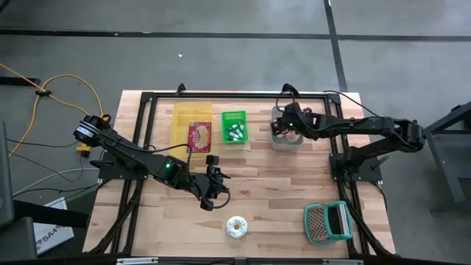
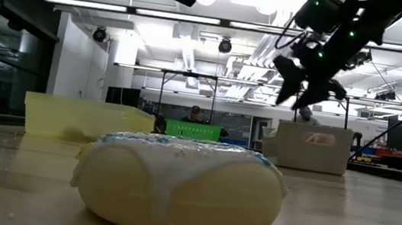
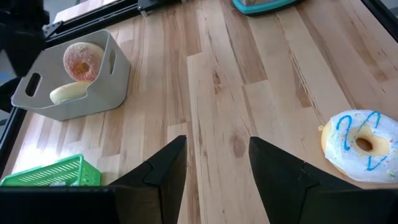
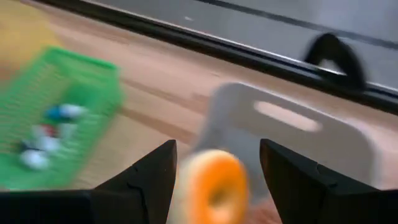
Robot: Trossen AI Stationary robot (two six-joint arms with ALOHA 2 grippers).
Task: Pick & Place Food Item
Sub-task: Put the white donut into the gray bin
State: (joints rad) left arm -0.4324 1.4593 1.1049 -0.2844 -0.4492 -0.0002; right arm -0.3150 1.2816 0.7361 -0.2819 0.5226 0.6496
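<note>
Right end effector point(image 1: 282, 125) over the grey bin point(image 1: 286, 137), open, empty
Left end effector point(image 1: 214, 185) open, empty, by the iced donut point(image 1: 236, 226).

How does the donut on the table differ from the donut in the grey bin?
The iced donut is white with blue drizzle; the sugared donut is plain orange-brown. The iced donut lies flat on the bare table; the sugared donut leans tilted inside the grey bin. Both are ring-shaped, and no end effector holds either.
</note>
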